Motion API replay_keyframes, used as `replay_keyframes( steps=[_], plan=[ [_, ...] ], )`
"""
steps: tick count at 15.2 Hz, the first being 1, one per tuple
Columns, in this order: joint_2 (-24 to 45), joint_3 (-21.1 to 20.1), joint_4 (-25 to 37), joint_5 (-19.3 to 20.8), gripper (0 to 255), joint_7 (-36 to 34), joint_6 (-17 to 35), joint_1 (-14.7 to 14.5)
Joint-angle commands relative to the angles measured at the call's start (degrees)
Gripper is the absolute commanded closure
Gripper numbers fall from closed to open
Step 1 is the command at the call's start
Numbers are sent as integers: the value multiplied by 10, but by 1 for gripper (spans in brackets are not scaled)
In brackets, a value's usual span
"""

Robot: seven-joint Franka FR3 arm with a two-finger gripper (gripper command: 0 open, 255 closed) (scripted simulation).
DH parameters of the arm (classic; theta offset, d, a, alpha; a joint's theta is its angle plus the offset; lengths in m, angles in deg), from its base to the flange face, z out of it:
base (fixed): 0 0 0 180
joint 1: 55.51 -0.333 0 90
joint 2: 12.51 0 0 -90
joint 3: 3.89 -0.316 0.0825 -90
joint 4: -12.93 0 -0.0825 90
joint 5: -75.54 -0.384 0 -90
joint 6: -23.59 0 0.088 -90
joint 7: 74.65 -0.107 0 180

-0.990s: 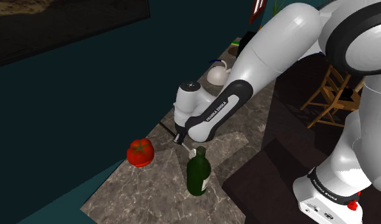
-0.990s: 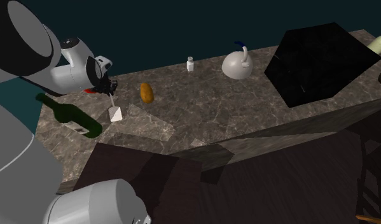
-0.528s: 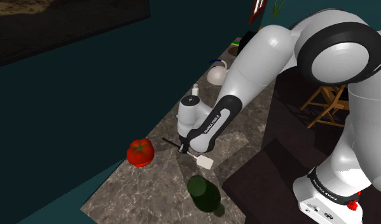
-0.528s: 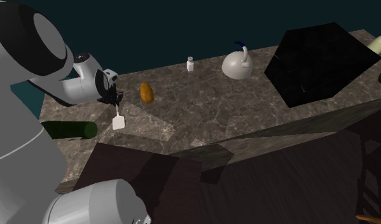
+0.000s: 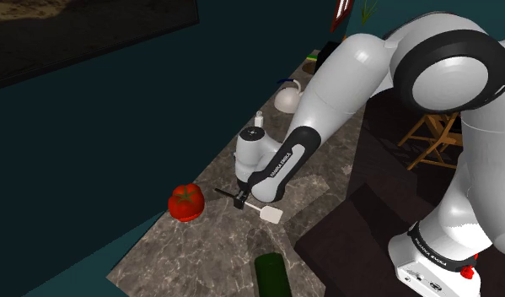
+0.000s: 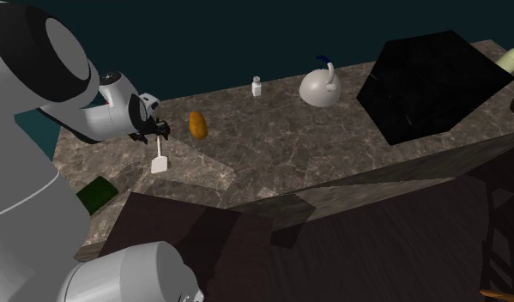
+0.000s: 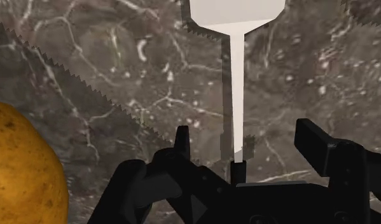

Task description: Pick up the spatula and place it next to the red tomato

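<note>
Two black fingers (image 7: 319, 145) are standing apart, released, and the spatula (image 7: 236, 95) is running its thin white shaft straight out between them, touching neither as far as I can see. Its flat pale blade is pointing away from the glossy red tomato (image 5: 186, 202), while its dark grip end is reaching toward it, close by on the veined stone counter (image 5: 183, 253). A straight rise is looking like the safest way out.
</note>
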Motion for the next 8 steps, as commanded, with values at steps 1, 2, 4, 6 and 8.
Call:
replay_keyframes(
  steps=[1,2,4,6,8],
  plan=[
    [0,0,0,0,0,0,0,0],
    [0,0,0,0,0,0,0,0],
    [-20,1,-8,0,0,0,-12,-1],
    [-60,2,-21,1,0,-1,-39,-2],
    [-75,2,-25,2,0,-2,-50,-2]
  ],
)
